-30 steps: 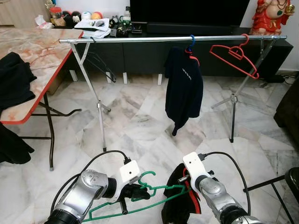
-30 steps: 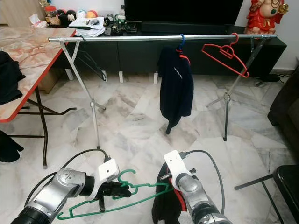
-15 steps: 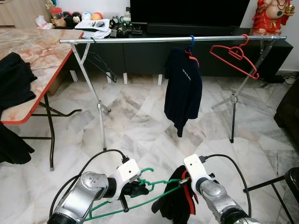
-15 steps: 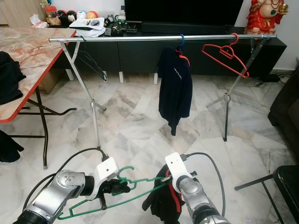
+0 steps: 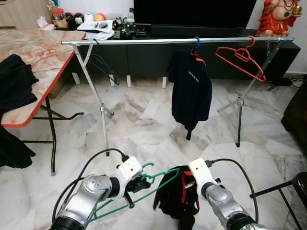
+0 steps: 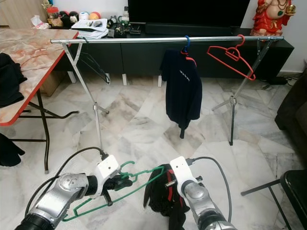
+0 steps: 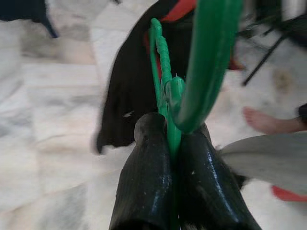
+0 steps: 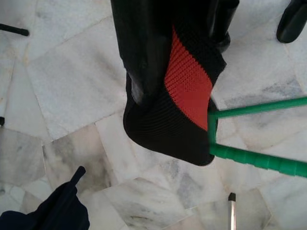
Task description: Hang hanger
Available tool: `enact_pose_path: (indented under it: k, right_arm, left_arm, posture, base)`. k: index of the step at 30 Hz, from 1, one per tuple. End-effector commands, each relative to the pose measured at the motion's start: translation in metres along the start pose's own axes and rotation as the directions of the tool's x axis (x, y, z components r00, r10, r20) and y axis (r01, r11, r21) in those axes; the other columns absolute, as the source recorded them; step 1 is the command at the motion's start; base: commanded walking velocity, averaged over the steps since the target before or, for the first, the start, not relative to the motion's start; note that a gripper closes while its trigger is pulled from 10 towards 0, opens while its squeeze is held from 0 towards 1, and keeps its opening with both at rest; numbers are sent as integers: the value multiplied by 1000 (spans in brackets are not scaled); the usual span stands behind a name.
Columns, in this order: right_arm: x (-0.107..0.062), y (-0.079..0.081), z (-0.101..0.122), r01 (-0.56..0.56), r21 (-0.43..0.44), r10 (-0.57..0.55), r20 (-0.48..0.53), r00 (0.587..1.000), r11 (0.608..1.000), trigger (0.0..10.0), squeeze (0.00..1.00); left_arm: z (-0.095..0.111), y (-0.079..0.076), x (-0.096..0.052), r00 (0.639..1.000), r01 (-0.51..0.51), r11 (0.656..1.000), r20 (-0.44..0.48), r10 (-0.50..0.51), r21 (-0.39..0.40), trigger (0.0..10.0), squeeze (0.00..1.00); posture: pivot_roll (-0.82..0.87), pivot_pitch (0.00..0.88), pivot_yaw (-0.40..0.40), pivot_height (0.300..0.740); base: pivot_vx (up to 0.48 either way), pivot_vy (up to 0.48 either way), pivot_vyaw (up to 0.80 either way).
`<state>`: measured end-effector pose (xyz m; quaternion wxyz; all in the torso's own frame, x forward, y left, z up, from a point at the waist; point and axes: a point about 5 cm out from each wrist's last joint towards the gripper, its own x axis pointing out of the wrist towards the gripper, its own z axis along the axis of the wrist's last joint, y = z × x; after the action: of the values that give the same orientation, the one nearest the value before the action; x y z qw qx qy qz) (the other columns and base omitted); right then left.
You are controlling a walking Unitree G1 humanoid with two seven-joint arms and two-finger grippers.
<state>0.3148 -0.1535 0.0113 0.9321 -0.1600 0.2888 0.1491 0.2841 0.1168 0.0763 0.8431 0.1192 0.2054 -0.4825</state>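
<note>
While the black-and-red garment (image 5: 176, 194) is not yet on the green hanger (image 5: 144, 184), the step in hand looks like dressing it; best to keep the hanger level and draw the cloth fully across the arm before lifting toward the clothes rail (image 5: 177, 40). Left claw (image 7: 168, 158) is clenched on the hanger just below its hook, at the neck. Right claw (image 8: 177, 62) is pinched on the garment's fabric, and the hanger's arm end is against the cloth just beside it. Both are low above the marble floor (image 5: 144, 129), well short of the rail.
</note>
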Motion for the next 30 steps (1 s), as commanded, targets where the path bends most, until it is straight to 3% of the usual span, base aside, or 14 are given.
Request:
enact_pose_path:
  k: [1,3,6,11,14,25,28,30]
  right_arm:
    - [0,-1,3,-2,14,2,5,1000,1000,10000,0]
    - [1,-3,7,-1,16,0,13,1000,1000,10000,0]
    - [1,-5,10,4,27,-4,22,1000,1000,10000,0]
    - [2,-5,16,-4,65,2,43,999,998,10000,0]
    - [2,-2,17,-21,82,17,47,999,996,10000,0]
    - [2,-1,22,-93,41,90,60,994,995,10000,0]
    - [1,0,23,-132,16,131,58,990,991,10000,0]
    - [1,6,21,-205,-12,205,44,978,979,10000,0]
  left_arm:
    - [4,-7,0,998,61,998,26,-61,-17,10000,0]
    - [7,-16,-2,990,138,989,50,-136,-60,10000,0]
    - [8,-17,-3,987,156,985,62,-151,-74,10000,0]
    - [3,-7,-1,998,54,998,18,-53,-31,10000,0]
    - [0,-1,3,1000,-1,999,2,2,-51,10000,0]
    - [-11,-4,7,999,18,997,-48,-22,-70,10000,0]
    - [-15,-6,8,998,42,994,-49,-47,-102,10000,0]
    - [-17,-1,7,999,8,994,-44,-13,-111,10000,0]
  posture:
    - [68,92,-43,721]
    - [68,92,-44,721]
    - [69,93,-45,721]
    - [63,92,-45,721]
    - [62,93,-45,721]
    - [50,100,-45,721]
    - [42,102,-45,721]
    - [38,102,-45,721]
  base:
    - [0,0,0]
    - [0,0,0]
    - [0,0,0]
    - [0,0,0]
    - [0,0,0]
    - [0,0,0]
    - [0,0,0]
    - [0,0,0]
